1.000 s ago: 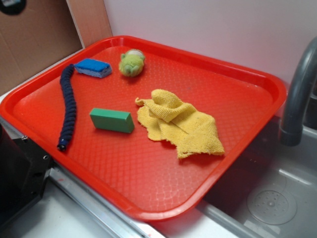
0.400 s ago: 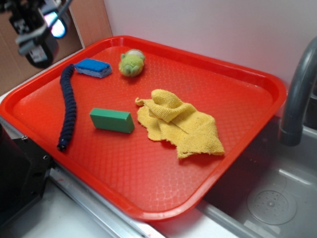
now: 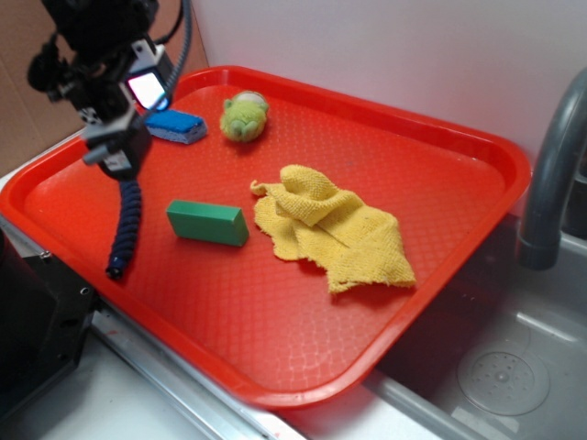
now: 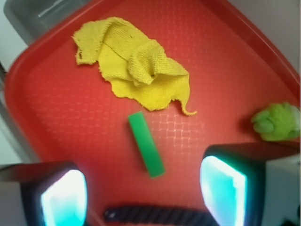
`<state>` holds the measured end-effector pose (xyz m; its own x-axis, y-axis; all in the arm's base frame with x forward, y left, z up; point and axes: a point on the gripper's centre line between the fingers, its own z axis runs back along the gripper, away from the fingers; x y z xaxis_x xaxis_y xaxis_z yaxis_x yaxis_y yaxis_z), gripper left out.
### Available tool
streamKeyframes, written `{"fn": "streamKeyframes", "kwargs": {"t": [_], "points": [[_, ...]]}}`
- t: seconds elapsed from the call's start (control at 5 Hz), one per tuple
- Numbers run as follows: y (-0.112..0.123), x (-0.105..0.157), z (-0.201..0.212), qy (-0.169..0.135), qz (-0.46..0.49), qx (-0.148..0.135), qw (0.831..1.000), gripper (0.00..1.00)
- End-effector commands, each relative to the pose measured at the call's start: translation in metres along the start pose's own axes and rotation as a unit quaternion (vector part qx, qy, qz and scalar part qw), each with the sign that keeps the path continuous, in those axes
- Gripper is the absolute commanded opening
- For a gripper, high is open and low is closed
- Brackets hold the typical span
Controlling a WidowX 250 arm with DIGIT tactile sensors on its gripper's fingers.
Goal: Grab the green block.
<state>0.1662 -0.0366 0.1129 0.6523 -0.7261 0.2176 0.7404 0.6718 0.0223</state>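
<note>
Your end effector [image 4: 143, 190] hangs spread and empty above the small dark-green rectangular block [image 4: 146, 144] on the red plastic tray [image 3: 275, 302].

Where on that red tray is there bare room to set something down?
The widest bare patch of the red plastic tray is the near corner, below the crumpled yellow cloth and the dark-green rectangular block. Another runs along the far right rim behind the cloth. The far left is crowded: blue sponge, fuzzy green plush toy, dark braided rope, pincer.
</note>
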Motion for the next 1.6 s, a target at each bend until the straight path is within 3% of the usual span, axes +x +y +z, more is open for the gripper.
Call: {"fn": "streamKeyframes", "kwargs": {"t": [0.0,0.6,0.8,1.0,1.2,1.4], "points": [[-0.002,0.009,-0.024,0.015,-0.018,0.023,0.999,1.0],[0.0,0.006,-0.076,0.06,-0.023,0.03,0.997,1.0],[0.003,0.004,-0.089,0.068,-0.025,0.027,0.997,0.95],[0.004,0.003,-0.093,0.072,-0.025,0.024,0.997,0.0],[0.005,0.003,-0.098,0.087,-0.024,0.042,0.995,0.0],[0.006,0.004,-0.093,0.085,-0.015,0.039,0.995,0.0]]}}
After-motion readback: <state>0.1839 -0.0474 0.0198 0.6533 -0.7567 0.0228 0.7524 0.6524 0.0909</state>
